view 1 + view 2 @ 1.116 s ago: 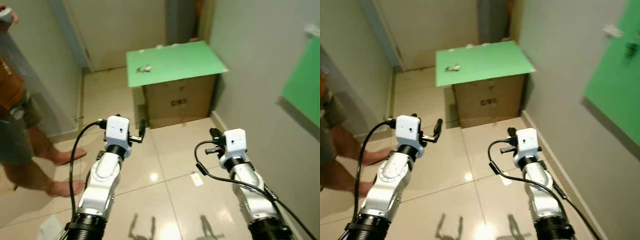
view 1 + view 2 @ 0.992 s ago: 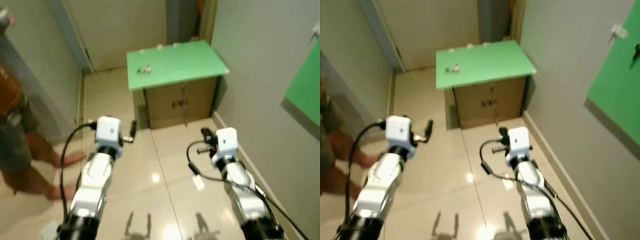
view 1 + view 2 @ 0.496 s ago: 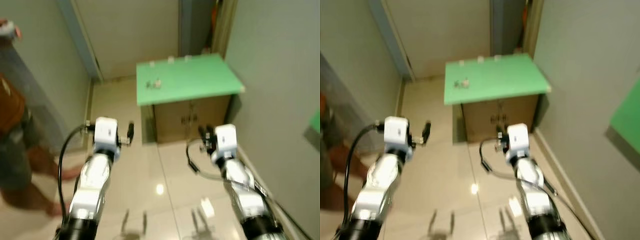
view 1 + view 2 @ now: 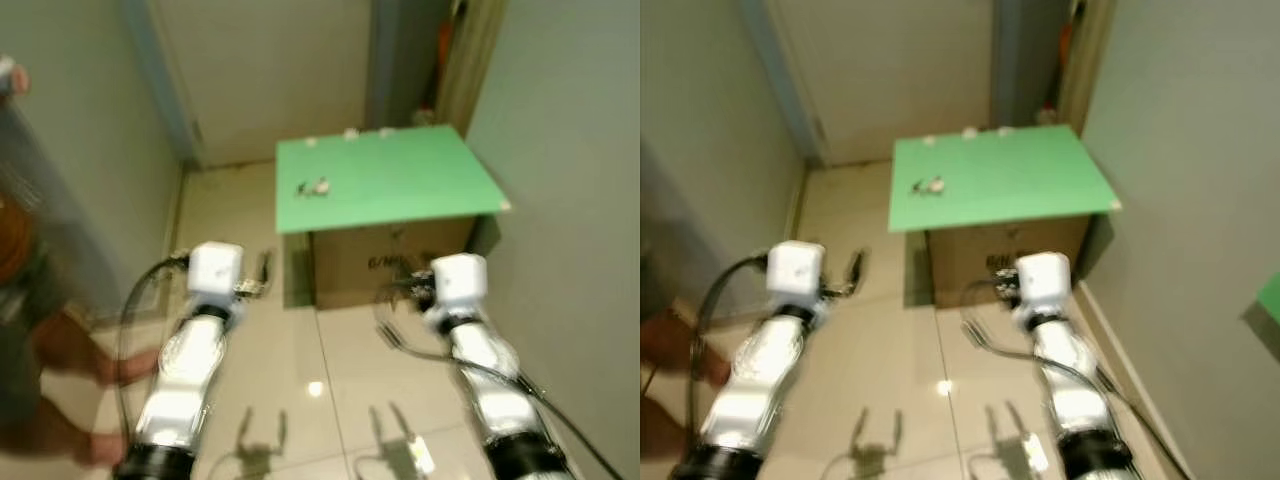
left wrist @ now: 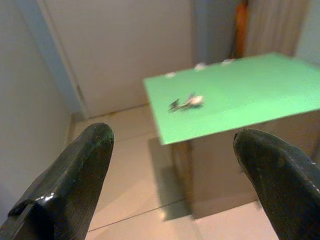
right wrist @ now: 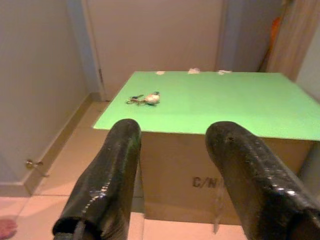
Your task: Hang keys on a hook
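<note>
- The keys (image 6: 144,99) lie on the green board (image 4: 400,190) that tops a cardboard box (image 6: 200,175). In the left eye view they sit left of the board's centre, in the upper middle of the frame, as a small blurred cluster with a pale fob.
- The box stands on a glossy tiled floor (image 4: 340,370) in a narrow corridor, close against the grey wall (image 4: 570,150) on the right side of the frame, with a closed pale door (image 4: 260,70) behind it at the top.
- Three small white bits (image 6: 192,71) sit along the board's far edge; what they are cannot be told.
- The left gripper (image 5: 172,165) is held out above the floor at lower left of the left eye view, short of the box. In the left wrist view its two black fingers (image 5: 75,175) stand far apart with nothing between them, and the keys show in the gap.
- The right gripper (image 6: 170,165) is at lower right, just before the box front. Its fingers (image 6: 110,175) are parted, less widely than the left ones, and hold nothing.
- A person's bare foot and leg (image 4: 120,365) show blurred at the left edge of the left eye view, beside the left arm.
- Both eye views are soft with motion blur.
</note>
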### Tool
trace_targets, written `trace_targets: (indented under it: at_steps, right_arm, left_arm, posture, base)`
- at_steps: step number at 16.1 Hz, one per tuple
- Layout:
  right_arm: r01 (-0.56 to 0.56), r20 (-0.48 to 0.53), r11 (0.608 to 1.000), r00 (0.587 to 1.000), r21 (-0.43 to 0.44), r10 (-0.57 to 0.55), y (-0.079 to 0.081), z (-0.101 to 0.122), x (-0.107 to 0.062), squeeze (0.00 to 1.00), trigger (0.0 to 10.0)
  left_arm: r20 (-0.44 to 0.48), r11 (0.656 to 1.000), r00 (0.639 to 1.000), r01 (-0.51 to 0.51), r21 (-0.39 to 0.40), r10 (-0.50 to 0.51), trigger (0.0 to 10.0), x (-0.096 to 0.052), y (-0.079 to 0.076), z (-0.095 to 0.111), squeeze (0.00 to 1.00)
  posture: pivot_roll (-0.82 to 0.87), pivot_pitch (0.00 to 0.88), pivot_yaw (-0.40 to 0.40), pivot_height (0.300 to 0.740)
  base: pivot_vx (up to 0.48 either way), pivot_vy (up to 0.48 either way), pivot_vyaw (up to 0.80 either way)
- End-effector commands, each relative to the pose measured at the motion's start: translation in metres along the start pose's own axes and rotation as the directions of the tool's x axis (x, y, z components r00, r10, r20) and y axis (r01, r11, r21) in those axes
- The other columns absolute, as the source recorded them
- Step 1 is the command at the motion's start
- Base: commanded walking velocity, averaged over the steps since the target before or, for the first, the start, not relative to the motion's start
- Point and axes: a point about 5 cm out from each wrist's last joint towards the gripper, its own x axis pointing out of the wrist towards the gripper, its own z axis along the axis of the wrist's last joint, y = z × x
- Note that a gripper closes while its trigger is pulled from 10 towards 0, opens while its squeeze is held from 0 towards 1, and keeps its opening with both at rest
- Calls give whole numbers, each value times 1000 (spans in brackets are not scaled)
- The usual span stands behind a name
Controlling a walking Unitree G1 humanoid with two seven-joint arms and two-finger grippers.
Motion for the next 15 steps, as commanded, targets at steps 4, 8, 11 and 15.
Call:
trace_targets:
  at_steps: [4,8,11,15]
  right_arm:
    - [6,-3,1000,1000,-31,-6,-9,-1,-3,1000,10000]
    - [37,29,999,999,-8,-37,-13,2,-5,1000,10000]
    - [47,41,999,998,6,-47,-12,3,-7,1000,10000]
    - [56,54,998,997,31,-58,-10,4,-8,1000,10000]
  left_arm:
    - [25,1000,1000,13,-1,-12,10000,2,-4,6,0]
    - [30,1000,1000,0,-4,0,10000,-2,-3,5,0]
    - [33,1000,999,3,-4,-3,10000,-2,-2,5,0]
    - [39,1000,999,21,-2,-21,10000,0,-4,7,0]
  posture:
    - [-168,0,71,740]
    - [-167,4,72,740]
    - [-170,10,77,740]
    - [-183,22,84,740]
  base:
    - [461,0,0]
    - [462,0,0]
    - [463,0,0]
    - [463,0,0]
